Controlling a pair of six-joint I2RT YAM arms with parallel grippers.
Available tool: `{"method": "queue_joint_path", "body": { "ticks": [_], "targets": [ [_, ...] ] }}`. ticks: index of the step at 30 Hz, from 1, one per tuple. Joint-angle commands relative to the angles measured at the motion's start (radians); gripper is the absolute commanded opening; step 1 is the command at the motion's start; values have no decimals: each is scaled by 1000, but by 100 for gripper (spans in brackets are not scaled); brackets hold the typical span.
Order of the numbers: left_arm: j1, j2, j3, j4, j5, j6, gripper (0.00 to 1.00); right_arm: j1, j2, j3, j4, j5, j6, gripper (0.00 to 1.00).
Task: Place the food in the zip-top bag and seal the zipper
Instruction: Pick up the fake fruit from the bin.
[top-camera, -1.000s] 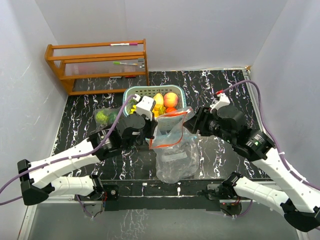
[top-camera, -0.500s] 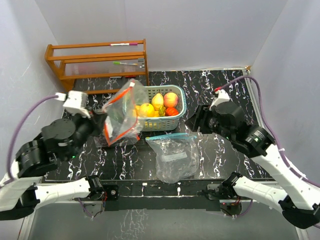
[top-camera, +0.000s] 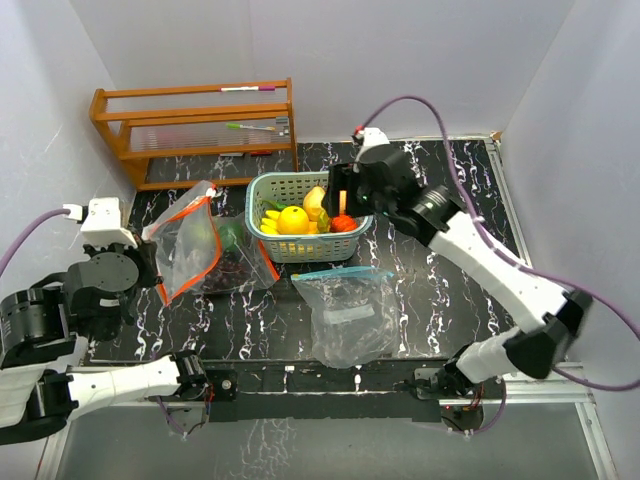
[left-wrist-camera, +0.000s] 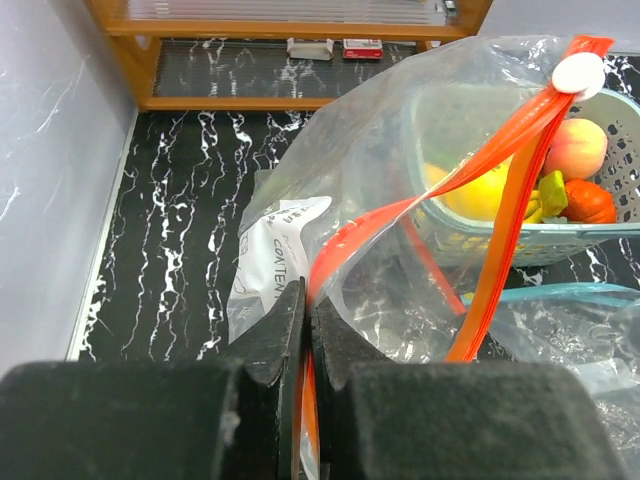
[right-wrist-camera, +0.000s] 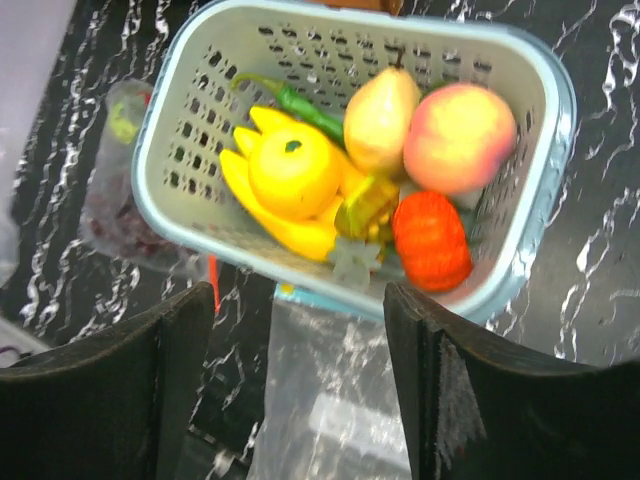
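Slippage is the main worry: the left hand (left-wrist-camera: 305, 312) is pressed together on only a thin strip of the orange-zippered bag (left-wrist-camera: 400, 170), which hangs limp with its mouth partly open, so a dropped piece could miss or tug it free. The right hand (right-wrist-camera: 298, 300) hovers spread above the basket (right-wrist-camera: 555, 110), where the fruit (right-wrist-camera: 295, 170) sits crowded. A grab there may catch two pieces or shove the basket across the surface (top-camera: 450, 290).

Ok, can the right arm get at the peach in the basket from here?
Probably yes: the right gripper hangs open above the basket, and the peach lies on top with nothing covering it, though the pear sits close beside it.
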Motion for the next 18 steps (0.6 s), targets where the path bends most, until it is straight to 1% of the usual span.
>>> {"method": "queue_joint_path", "body": {
  "ticks": [1, 3, 4, 8, 12, 18],
  "targets": [
    [4, -14, 12, -51, -16, -17, 0, -2, 150, 118, 62, 56, -78, 75],
    [4, -44, -19, 1, 33, 1, 0, -2, 228, 158, 61, 79, -83, 82],
    [4, -60, -37, 28, 53, 9, 0, -1, 262, 179, 59, 104, -85, 83],
    [4, -103, -96, 119, 101, 38, 0, -1, 399, 283, 35, 198, -96, 84],
    [4, -108, -135, 204, 146, 75, 0, -2, 537, 378, -22, 315, -95, 84],
    [4, -100, -172, 286, 174, 125, 0, -2, 602, 411, -44, 432, -88, 85]
  ]
}}
